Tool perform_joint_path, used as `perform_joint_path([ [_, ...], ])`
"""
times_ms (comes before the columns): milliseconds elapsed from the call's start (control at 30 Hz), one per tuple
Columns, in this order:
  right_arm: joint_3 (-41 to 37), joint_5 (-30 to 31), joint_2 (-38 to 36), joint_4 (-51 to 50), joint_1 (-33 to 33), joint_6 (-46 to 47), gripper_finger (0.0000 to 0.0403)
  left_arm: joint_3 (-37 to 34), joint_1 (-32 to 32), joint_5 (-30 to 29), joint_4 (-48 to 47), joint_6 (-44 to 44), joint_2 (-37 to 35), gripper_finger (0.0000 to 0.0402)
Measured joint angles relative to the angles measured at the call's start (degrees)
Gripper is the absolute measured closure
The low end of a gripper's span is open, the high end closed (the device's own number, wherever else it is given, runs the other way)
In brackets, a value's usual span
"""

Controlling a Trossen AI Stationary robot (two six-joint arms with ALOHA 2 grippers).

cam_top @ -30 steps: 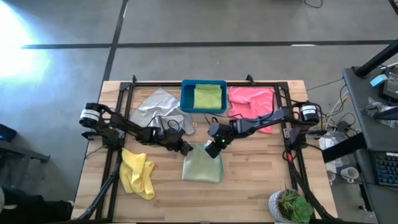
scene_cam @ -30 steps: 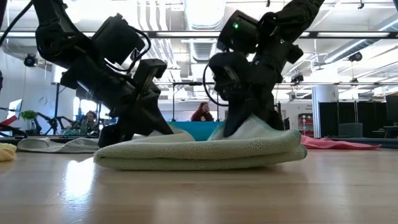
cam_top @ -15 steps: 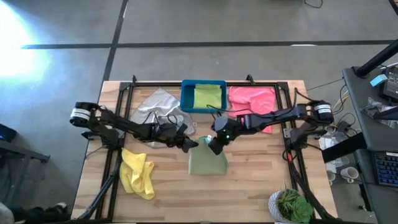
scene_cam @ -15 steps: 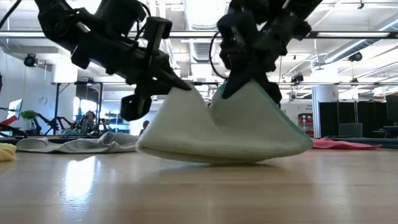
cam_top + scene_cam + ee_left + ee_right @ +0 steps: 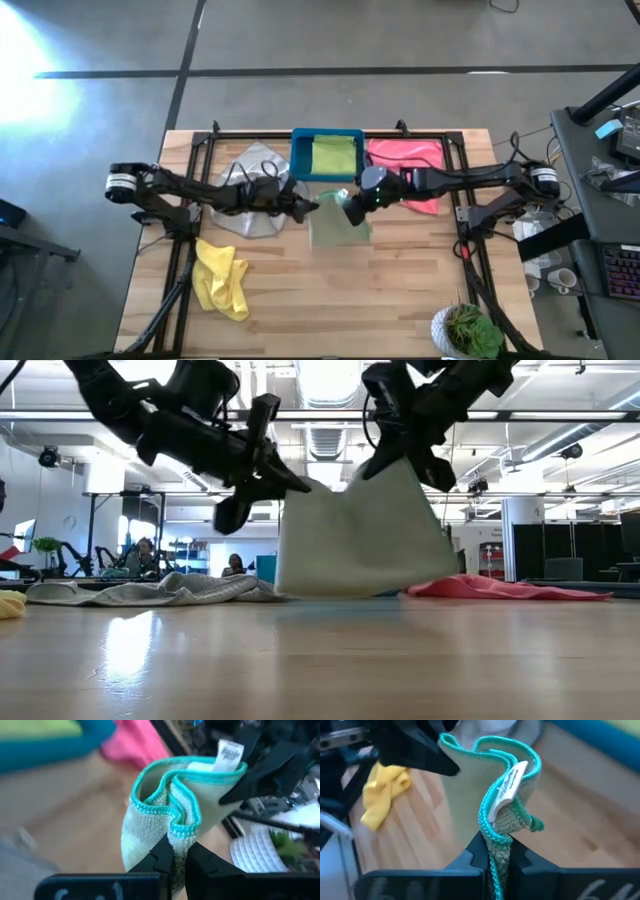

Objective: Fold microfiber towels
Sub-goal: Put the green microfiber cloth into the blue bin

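Between our left hand (image 5: 308, 206) and right hand (image 5: 349, 204), each pinching a top corner, the folded pale sage green microfiber towel (image 5: 355, 535) has risen off the wooden tabletop (image 5: 400, 280); we judge it bound for the blue plastic bin (image 5: 327, 139) beyond them.

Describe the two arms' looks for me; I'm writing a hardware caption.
Both arms are dark, slim and jointed, each with a pale round cap at its outer end and black cables alongside. The left tool and right tool each end in two narrow dark fingers.
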Motion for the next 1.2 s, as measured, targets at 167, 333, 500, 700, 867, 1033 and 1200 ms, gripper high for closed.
perform_joint_path([
  [167,0.0,1.6,-0.7,0.3,-3.9,0.1,0.0390,3.8,5.3,0.0,-2.1,7.9,-0.8,0.0393],
  [333,1.1,3.0,-0.6,-0.2,-8.5,0.2,0.0390,8.6,9.6,0.0,-11.5,15.1,-1.3,0.0393],
  [500,4.9,3.9,0.7,-0.1,-12.8,-2.9,0.0390,12.0,12.9,-0.3,-16.1,21.7,-1.2,0.0393],
  [700,10.7,3.9,5.1,-4.3,-17.6,-5.1,0.0390,14.2,18.2,-0.5,-16.1,23.6,-1.1,0.0393],
  [867,15.7,3.5,10.6,-6.8,-21.1,-6.5,0.0390,15.1,23.0,-0.8,-16.0,24.9,0.0,0.0393],
  [1033,23.0,3.3,18.5,-9.8,-24.1,-12.0,0.0390,16.5,25.9,-1.0,-16.1,24.5,3.8,0.0393],
  [1200,32.2,3.2,25.7,-16.0,-26.8,-18.5,0.0390,19.6,27.3,-1.1,-16.2,24.5,8.1,0.0393],
])
